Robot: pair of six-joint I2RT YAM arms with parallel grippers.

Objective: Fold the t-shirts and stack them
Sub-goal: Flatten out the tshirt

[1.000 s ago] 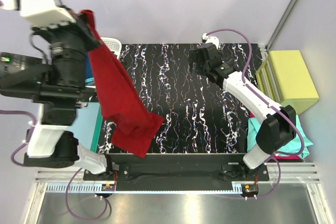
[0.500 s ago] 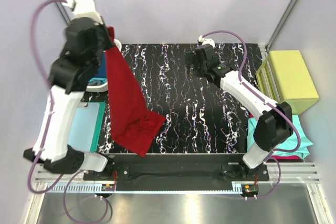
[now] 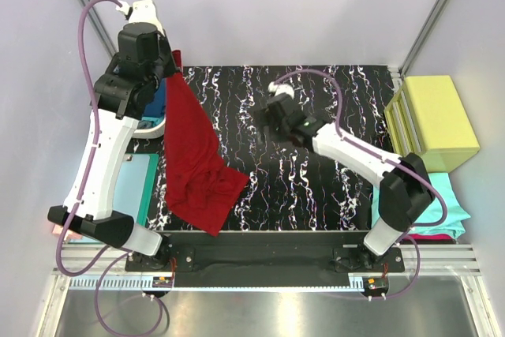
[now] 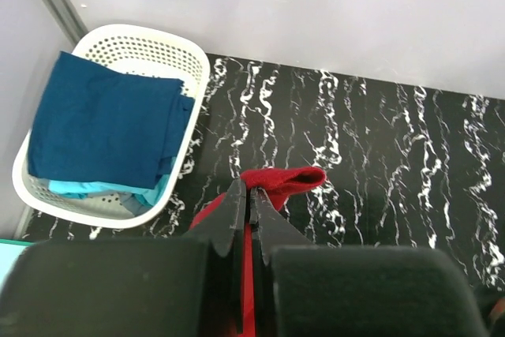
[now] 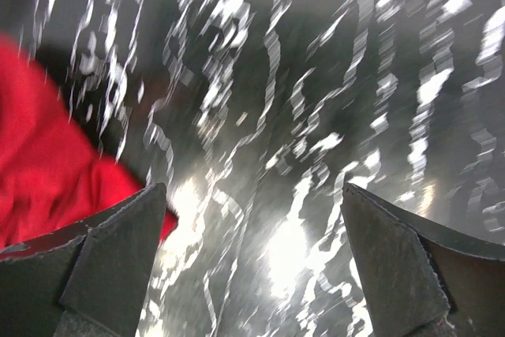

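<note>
The red shirt (image 3: 192,159) is soft matt cloth, creased. The desk (image 3: 316,187) looks smooth, black, white-veined, faintly glossy. The basket (image 4: 170,46) is white perforated plastic.

Basket (image 4: 197,69) at 10 o'clock corner of table (image 3: 331,187), folded t-shirts (image 4: 102,120) stacked inside. Hanging t-shirt (image 3: 193,155) along 9 o'clock side, top pinched in left gripper (image 3: 169,71) beside basket, lower end bunched on table at 7 o'clock. Right gripper (image 3: 264,120) over table centre. Sheet (image 3: 140,185) on table at 8 o'clock. Box (image 3: 442,120) on table at 3 o'clock; t-shirt pile (image 3: 451,209) before box, at 4 o'clock
</note>
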